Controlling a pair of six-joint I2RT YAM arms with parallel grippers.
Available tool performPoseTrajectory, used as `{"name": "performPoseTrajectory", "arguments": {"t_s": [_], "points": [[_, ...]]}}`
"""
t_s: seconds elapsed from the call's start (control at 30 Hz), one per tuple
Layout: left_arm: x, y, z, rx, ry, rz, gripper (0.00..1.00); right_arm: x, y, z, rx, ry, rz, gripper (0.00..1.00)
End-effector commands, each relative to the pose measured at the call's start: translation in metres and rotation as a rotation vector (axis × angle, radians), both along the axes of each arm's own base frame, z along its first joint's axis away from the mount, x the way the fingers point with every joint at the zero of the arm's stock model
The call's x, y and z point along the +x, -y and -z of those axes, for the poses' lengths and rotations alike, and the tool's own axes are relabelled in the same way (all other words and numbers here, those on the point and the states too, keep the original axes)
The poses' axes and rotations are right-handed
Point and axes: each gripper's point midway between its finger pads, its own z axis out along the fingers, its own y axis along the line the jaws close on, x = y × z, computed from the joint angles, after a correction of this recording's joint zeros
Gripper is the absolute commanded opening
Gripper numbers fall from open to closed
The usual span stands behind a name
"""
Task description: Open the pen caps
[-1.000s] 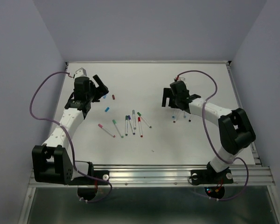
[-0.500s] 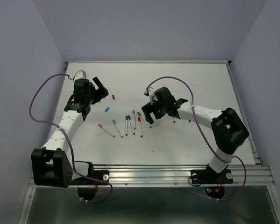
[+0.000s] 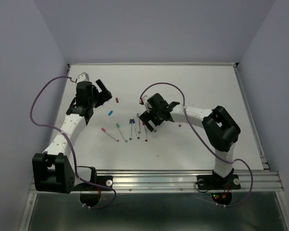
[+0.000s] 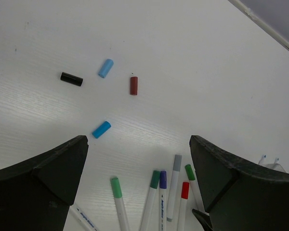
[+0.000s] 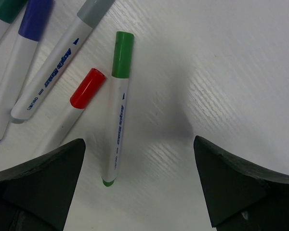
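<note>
- The right gripper [image 3: 147, 120] has swung left and now hangs over the pens [image 3: 132, 129], wide open and empty.
- The left gripper [image 3: 103, 91] gapes empty by four loose pen caps [image 4: 133, 85]: black, two blue, dark red.
- Pens lie mid-table, capped; bare table [image 3: 207, 82] toward every edge.

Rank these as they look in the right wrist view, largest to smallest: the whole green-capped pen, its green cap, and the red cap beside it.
1. The green-capped pen, clearly the largest, since its full length shows.
2. The green cap and the red cap look about alike, so they are not ranked against each other.
</note>
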Motion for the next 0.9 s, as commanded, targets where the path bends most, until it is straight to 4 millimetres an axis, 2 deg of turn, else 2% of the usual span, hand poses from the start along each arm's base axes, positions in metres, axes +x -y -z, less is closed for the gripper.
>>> {"name": "performPoseTrajectory", "arguments": {"t_s": [0.0, 0.33, 0.47, 0.6, 0.7, 0.8, 0.83, 0.87], "points": [[-0.004, -0.002, -0.008, 0.008, 0.034, 0.001, 0.99, 0.009, -0.010, -0.009, -0.007, 0.029, 0.009, 1.00], [-0.003, -0.003, -0.005, 0.012, 0.025, -0.004, 0.99, 0.009, -0.011, 0.020, -0.070, -0.025, 0.038, 1.00], [-0.003, -0.004, -0.006, 0.015, 0.026, -0.009, 0.99, 0.005, -0.010, 0.027, -0.072, -0.050, 0.051, 0.95], [-0.002, -0.006, -0.006, 0.020, 0.028, -0.019, 0.99, -0.005, -0.006, 0.038, -0.087, -0.078, 0.066, 0.73], [-0.002, -0.007, -0.006, 0.024, 0.025, -0.022, 0.99, -0.009, -0.001, 0.046, -0.097, -0.101, 0.117, 0.49], [-0.002, -0.007, -0.005, 0.024, 0.023, -0.022, 0.99, -0.015, 0.004, 0.054, -0.109, -0.121, 0.118, 0.39], [-0.002, -0.007, -0.005, 0.024, 0.022, -0.025, 0.99, -0.016, 0.005, 0.055, -0.112, -0.124, 0.123, 0.30], [-0.002, -0.007, -0.005, 0.024, 0.021, -0.027, 0.99, -0.018, 0.006, 0.058, -0.116, -0.133, 0.125, 0.24]]}}
